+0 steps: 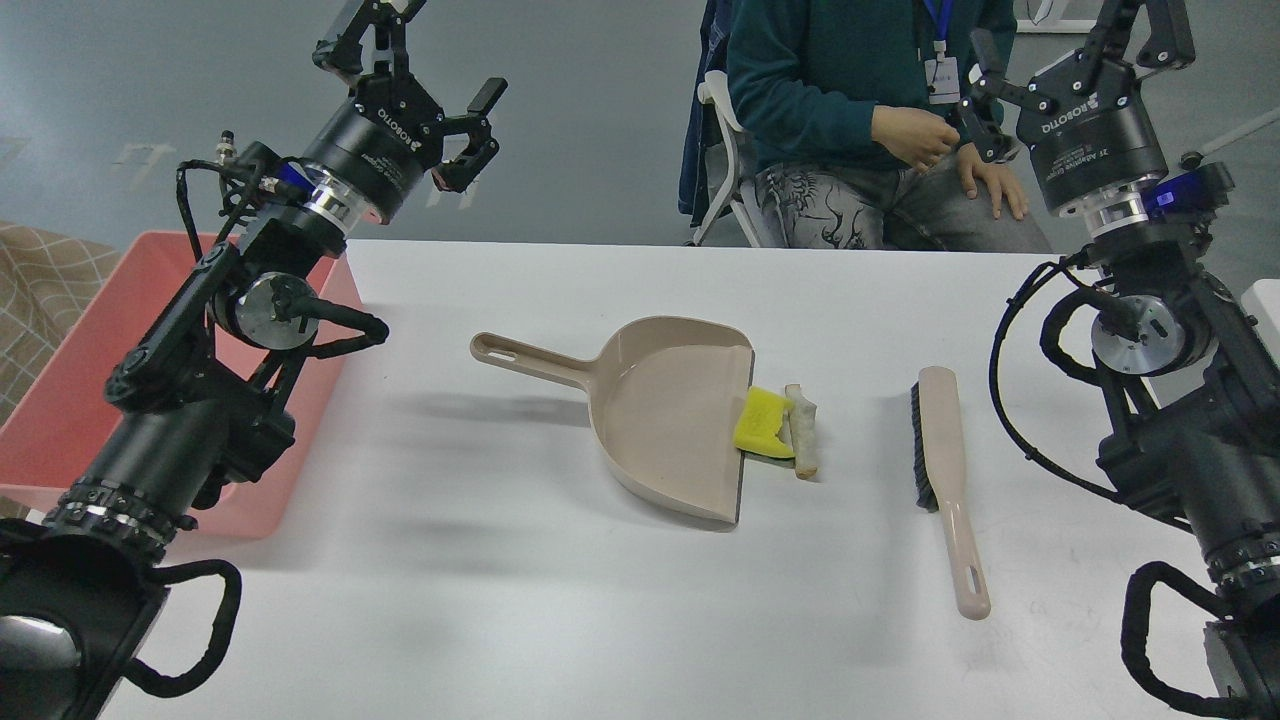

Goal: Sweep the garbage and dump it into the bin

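Two scraps of garbage lie at the dustpan's open lip: a yellow sponge piece and a whitish bread-like wedge just right of it. The beige dustpan rests mid-table, handle pointing left. A beige brush with dark bristles lies to the right, handle toward me. The pink bin stands at the table's left edge, partly hidden by my left arm. My left gripper is raised above the bin's far corner, open and empty. High at the right, my right gripper is open, holding nothing.
A seated person in a teal sweater sits behind the table's far edge, hands close to my right gripper. The white table shows bare surface in front of the dustpan and brush.
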Robot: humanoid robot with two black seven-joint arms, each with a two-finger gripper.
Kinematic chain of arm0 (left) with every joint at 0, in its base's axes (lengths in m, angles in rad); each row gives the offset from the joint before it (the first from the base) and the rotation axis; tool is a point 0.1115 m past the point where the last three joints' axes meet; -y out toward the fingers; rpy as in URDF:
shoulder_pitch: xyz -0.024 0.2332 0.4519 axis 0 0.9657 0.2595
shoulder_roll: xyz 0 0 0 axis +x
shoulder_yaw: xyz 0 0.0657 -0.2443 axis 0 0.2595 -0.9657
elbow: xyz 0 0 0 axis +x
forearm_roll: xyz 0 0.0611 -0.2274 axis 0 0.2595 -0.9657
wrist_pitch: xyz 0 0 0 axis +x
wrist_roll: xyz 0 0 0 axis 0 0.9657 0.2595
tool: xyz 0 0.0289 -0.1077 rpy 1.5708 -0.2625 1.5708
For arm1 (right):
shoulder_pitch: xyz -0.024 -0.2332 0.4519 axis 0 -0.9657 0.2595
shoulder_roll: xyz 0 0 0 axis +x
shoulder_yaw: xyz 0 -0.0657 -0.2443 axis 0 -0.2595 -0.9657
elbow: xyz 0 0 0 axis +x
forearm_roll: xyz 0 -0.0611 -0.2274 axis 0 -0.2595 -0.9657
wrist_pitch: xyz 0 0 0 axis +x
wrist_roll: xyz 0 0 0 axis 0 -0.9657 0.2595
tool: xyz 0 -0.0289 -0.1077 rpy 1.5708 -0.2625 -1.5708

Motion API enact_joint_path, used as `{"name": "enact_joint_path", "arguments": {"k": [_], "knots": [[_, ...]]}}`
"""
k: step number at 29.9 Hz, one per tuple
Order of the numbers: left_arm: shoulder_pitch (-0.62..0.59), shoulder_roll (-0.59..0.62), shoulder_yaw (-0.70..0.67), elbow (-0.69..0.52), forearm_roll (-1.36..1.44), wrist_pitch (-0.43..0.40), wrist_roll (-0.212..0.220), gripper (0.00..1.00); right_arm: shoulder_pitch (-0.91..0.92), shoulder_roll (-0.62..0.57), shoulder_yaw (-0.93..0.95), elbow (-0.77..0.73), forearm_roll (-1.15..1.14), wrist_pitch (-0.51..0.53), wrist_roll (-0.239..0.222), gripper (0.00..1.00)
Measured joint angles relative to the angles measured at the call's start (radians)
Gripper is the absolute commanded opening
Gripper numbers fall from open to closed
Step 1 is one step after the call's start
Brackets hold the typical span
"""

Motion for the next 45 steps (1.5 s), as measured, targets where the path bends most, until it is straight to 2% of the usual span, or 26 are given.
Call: {"name": "enact_joint_path", "arguments": {"k": [13,17,28,45], "knots": [[0.001,0.022,0.002,0.0,0.0,0.0,0.002,0.98,0.0,-0.001,0.0,0.0,-0.001,0.0,-0.007,1.0],[-0.005,0.038,0.005,0.0,-0.003,0.0,0.0,0.98,0.0,-0.002,0.0,0.0,-0.001,-0.028,-0.007,1.0],[-0.019,0.084,0.077,0.015,-0.016,0.0,-0.007,0.98,0.002,-0.002,-0.008,-0.005,-0.003,-0.04,-0.003,1.0],[-0.013,0.095,0.084,0.018,-0.013,0.01,-0.01,0.98,0.011,-0.051,-0.132,-0.024,0.003,-0.085,0.007,1.0]]}}
